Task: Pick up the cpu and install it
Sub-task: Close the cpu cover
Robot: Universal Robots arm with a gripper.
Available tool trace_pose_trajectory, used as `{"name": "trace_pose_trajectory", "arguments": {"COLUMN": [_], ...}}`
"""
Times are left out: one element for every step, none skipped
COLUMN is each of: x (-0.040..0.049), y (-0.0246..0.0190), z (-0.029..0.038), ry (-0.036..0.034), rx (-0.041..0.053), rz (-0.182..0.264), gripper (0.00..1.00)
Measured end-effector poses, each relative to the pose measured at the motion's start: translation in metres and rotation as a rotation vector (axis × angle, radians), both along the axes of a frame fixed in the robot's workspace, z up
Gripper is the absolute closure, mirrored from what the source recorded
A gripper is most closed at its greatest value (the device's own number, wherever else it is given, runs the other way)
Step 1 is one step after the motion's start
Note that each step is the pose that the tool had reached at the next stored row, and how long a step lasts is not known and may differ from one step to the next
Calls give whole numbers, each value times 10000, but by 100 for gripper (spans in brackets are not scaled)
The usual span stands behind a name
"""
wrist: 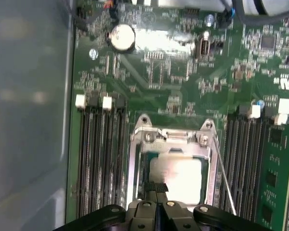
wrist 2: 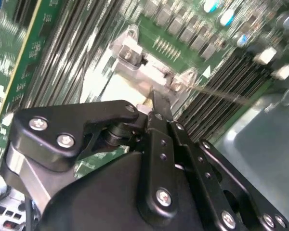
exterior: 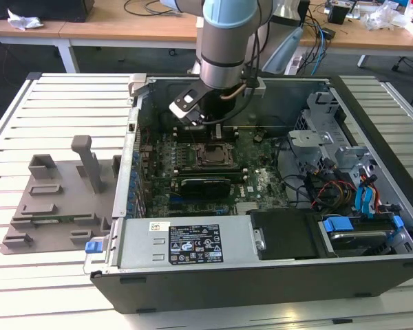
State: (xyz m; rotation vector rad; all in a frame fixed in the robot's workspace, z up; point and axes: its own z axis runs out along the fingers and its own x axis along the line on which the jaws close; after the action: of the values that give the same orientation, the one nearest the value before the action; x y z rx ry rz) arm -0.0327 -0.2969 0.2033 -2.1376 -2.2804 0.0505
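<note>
End effector [wrist: 156,204] — black, two-fingered; the fingers are drawn together to a narrow line, tips pressed side by side in the first wrist view, directly over the near edge of the cpu. In the second wrist view the end effector [wrist 2: 151,103] tapers to a closed point at the socket frame. Whether the tips actually touch the chip cannot be told; nothing is held between them.

Cpu [wrist: 177,178] — silvery-white square top, lying flat inside the socket [wrist: 209,159], whose metal frame surrounds it on all sides. Dark memory slots [wrist: 101,159] run along both flanks of the socket.

Computer case [exterior: 261,275] — open, lying on its side on the slatted white bench [exterior: 41,289]. Contents: green motherboard [exterior: 255,182] with the socket near its middle, under the arm [exterior: 227,41]; a silver-grey power unit with a label along the near wall; drive cage with blue clips and bundled cables toward the exterior view's right.

Grey tray [exterior: 55,206] — plastic, with upright posts, on the bench just beside the case at the exterior view's left.
</note>
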Motion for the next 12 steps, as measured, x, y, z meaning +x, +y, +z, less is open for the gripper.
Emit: {"name": "trace_pose_trajectory", "arguments": {"x": [42,79,114,137,151,175,210,228,246,253,259,266], "y": [-1,-1,-1,-3,-3,-5,-5,-6,-2,1,3,2], "z": [-3,-7,-12,-12,-12,-10,-9,-8,-7,-4,2,31], "ry": [14,30,41,43,43,48,54,55,54,47,40,47], "rx": [-2,-7,-8,-11,-11,-13,-15,-16,-9,3,15,6], "rz": [-1,-1,-3,-1,-1,-5,-7,-1,-1,0,1,0], "gripper": [89,89,89,89,89,89,89,89,89,89,89,89]}}
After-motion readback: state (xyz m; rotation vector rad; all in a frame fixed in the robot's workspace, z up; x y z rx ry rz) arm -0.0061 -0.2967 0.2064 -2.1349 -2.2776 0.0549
